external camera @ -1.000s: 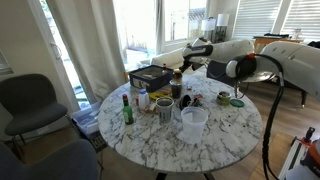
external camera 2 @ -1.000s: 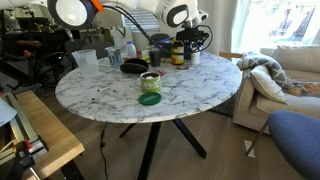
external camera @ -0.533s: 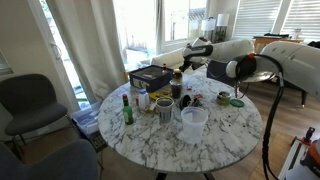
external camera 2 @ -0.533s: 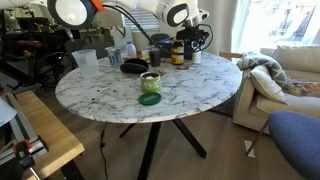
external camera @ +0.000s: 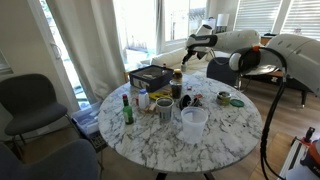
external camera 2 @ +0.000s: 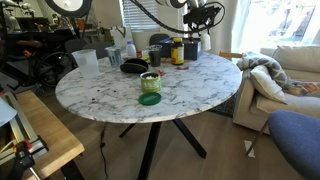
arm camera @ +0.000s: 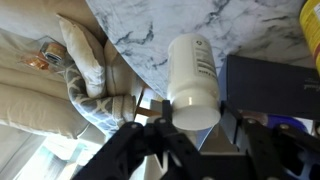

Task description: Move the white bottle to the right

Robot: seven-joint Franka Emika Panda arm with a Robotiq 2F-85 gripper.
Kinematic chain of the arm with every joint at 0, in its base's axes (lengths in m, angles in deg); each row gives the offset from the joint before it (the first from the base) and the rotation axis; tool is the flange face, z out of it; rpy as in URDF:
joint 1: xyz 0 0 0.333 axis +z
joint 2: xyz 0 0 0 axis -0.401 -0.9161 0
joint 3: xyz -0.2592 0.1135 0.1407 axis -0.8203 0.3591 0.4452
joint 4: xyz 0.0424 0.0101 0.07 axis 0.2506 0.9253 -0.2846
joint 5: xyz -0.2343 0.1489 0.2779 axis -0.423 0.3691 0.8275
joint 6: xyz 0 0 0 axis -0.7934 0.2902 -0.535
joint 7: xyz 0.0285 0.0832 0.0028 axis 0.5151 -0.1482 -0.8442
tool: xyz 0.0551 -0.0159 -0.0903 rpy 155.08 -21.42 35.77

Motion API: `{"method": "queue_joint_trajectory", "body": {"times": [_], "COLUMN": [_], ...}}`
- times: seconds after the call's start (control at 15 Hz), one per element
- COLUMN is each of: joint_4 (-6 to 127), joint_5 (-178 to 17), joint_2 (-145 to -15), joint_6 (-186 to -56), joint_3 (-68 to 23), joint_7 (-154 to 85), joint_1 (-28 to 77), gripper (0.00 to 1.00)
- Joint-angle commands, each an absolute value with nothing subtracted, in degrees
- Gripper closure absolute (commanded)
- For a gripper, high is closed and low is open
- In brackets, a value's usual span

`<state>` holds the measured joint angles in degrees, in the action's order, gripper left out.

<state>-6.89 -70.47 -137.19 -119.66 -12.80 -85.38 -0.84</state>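
Jaws: closed on the white bottle (arm camera: 194, 78), one finger on each side of its body in the wrist view; the hold looks to be at its top end rather than centred.
White bottle: clamped between the jaws, its length running away from the wrist camera toward the table (arm camera: 150, 30). Whether it is clear of the surface cannot be read directly; in an exterior view the arm (external camera: 228, 40) sits high over the crowded far side, so I judge it is off the table.
Beyond the jaws: the marble rim, and past it a sofa cushion (arm camera: 85, 70), so the grasp hangs close to the table's edge.
Beside the jaws: a dark box (arm camera: 272, 88) lies just next to the bottle on one side; something yellow (arm camera: 312, 20) shows at the frame corner past it.
Step in hand: lifting the bottle, with the set-down not yet done.
Doing it well: keep the squeeze steady and the wrist level so the bottle does not swing between the fingers; travel at a height that passes over the box and the jars near it rather than between them.
Set-down: pick bare marble well inside the rim, lower until the base sits flat, and only then let the jaws part.
Risk: opening the jaws near the edge, or with the bottle tilted, would likely send it rolling onto the cushion.
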Motion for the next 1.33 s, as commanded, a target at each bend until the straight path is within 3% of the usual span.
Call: {"method": "queue_joint_trajectory", "body": {"times": [0.0,0.67,1.27], "joint_4": [-6.95,-7.36,-7.85], "joint_5": [-69.58,-65.24,-59.53], "joint_2": [-134.38,-131.21,-129.94], "joint_6": [-116.74,-106.53,-79.66], "joint_3": [-10.57,-8.11,-3.93], "joint_7": [-95.21,-107.01,-131.40], "joint_1": [-4.00,-11.89,-20.47], "gripper": [0.74,0.74,0.74]}}
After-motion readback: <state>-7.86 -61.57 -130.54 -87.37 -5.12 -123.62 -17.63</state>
